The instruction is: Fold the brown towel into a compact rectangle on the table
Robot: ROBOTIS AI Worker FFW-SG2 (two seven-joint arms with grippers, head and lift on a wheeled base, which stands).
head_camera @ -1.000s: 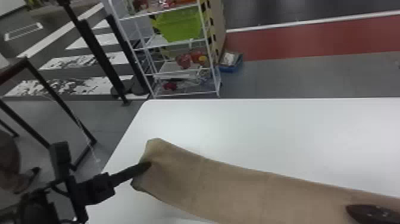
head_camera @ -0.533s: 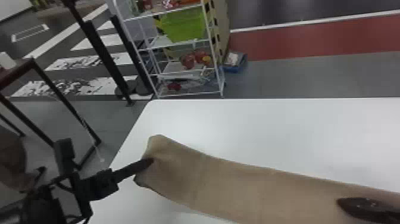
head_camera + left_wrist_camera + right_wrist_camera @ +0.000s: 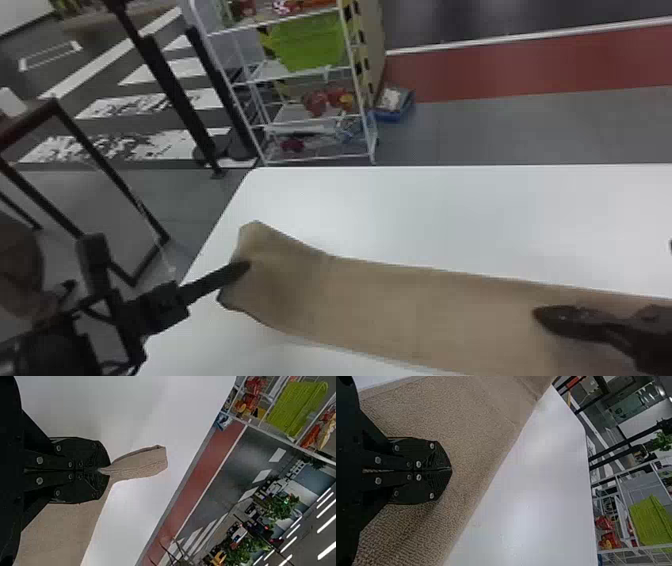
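So the left gripper (image 3: pixel 103 470) has its fingers clamped on a pinch of the brown towel (image 3: pixel 400 300), right at its left end, with a small flap poking out past the tips. The right gripper (image 3: pixel 451 470) has its fingers together over the towel's right-hand stretch, nothing visible between them; can't tell if it's pressing down or just above the cloth. The towel lies as a long strip across the white table (image 3: pixel 450 210), end a bit rumpled near the pinch. My worry: that pinch takes only a bit of the edge, so a lift could let the corners droop and the fold land crooked. And if the right one isn't really pinning the cloth, the whole strip might just slide, slick-looking tabletop and all. Past the table there's gray floor with a red band (image 3: pixel 500 65), plus a wire rack (image 3: pixel 372 140) with a green basket (image 3: pixel 310 45).
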